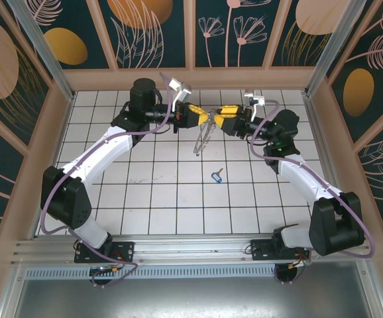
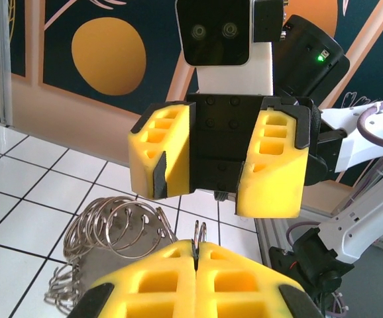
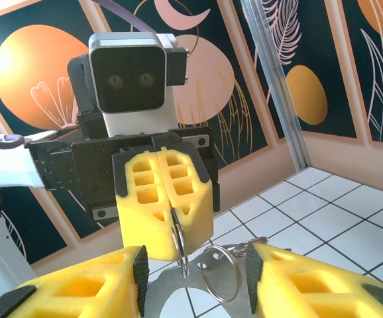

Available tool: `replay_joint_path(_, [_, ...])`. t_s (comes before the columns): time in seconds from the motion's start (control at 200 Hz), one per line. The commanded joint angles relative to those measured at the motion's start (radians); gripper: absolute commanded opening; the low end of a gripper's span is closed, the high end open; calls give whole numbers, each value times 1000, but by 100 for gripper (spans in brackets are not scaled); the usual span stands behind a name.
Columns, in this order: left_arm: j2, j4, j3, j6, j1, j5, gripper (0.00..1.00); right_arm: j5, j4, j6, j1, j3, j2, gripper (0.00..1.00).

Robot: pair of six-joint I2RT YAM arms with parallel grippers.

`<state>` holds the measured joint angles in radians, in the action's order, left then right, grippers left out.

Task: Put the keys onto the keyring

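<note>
**Top external view.** The two arms meet toward 12 o'clock on the white tiled desk (image 1: 158, 199). The left gripper (image 1: 203, 118) and right gripper (image 1: 216, 120) stand tip to tip above the surface. The keyring (image 1: 203, 139) hangs from their meeting point toward 6 o'clock as a thin silvery tangle. The blue-headed key (image 1: 217, 175) lies flat on the desk, apart from both grippers. It is at 5 o'clock from the hanging keyring, near the middle of the desk.

**Left wrist view.** At 6 o'clock the left gripper (image 2: 195, 255) has its yellow jaws clenched on a thin wire loop of the keyring (image 2: 112, 225). The loop stands up from the seam between them. The rest of the keyring, a cluster of silvery split rings, spreads toward 8 o'clock. The right gripper (image 2: 215, 175) faces the camera with its jaws released, a wide gap between the two yellow pads.

**Right wrist view.** The right gripper (image 3: 195, 281) sits at 6 o'clock, jaws spread wide. Rings of the keyring (image 3: 219, 273) lie in the gap between them; whether they touch either pad cannot be told. Just above, the left gripper (image 3: 169, 218) faces the camera. Its jaws are pressed together on a ring that hangs from their tips.
</note>
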<state>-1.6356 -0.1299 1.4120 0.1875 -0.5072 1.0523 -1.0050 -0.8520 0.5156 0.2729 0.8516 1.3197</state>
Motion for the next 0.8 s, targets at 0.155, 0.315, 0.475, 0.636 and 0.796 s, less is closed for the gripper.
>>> replay_joint_path(0.155, [-9, -39, 31, 13, -4, 43, 0, -18, -76, 13, 30, 2, 4, 36])
replay_joint_path(0.315, [-10, -54, 26, 26, -3, 46, 0, -16, -84, 15, 40, 7, 22, 34])
replay_joint_path(0.475, [-12, -68, 24, 35, -4, 46, 0, -23, -84, 16, 53, 12, 38, 34])
replay_joint_path(0.636, [-15, -79, 21, 40, -4, 48, 0, -17, -83, 11, 59, 6, 47, 27])
replay_joint_path(0.796, [-14, -95, 19, 51, -4, 54, 0, -5, -88, 12, 60, 10, 57, 5])
